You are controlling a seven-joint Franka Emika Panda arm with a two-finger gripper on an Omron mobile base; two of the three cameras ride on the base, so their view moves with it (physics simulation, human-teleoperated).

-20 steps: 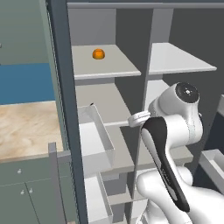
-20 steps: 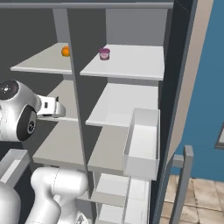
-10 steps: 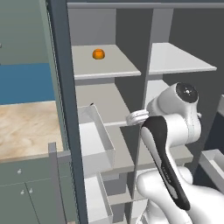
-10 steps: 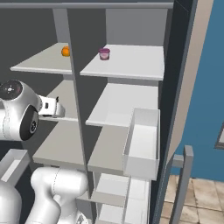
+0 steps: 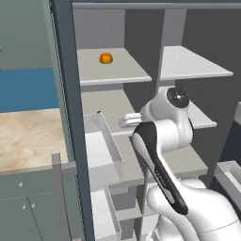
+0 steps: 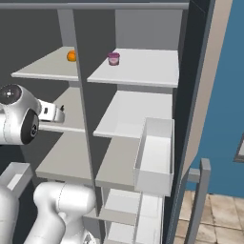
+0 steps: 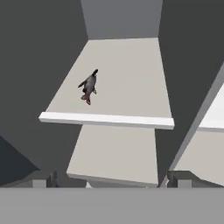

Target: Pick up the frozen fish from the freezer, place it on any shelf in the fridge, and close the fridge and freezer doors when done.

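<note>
Reaching into the freezer (image 5: 117, 108), the white arm (image 5: 162, 136) holds its claw (image 7: 111, 177) spread wide w/ nothing between the tips, above the front edge of a light grey freezer shelf (image 7: 131, 87). The frozen fish (image 7: 89, 85) lies on that shelf, left of centre, apart from the claw. No brand, label or writing readable anywhere. On the top freezer shelf sits a round orange item (image 5: 106, 58); across the divider, a small purple-pink cup (image 6: 113, 58) stands on the top fridge shelf (image 6: 143, 69). Both doors stand open, clear bins on their inner sides (image 5: 101, 141) (image 6: 155, 155); the fridge door's grey handle (image 6: 198, 200) shows at lower right. Left base cam adds a wood-look tabletop (image 5: 28, 136) beside the unit; the hand cam alone gives the whole fish.
</note>
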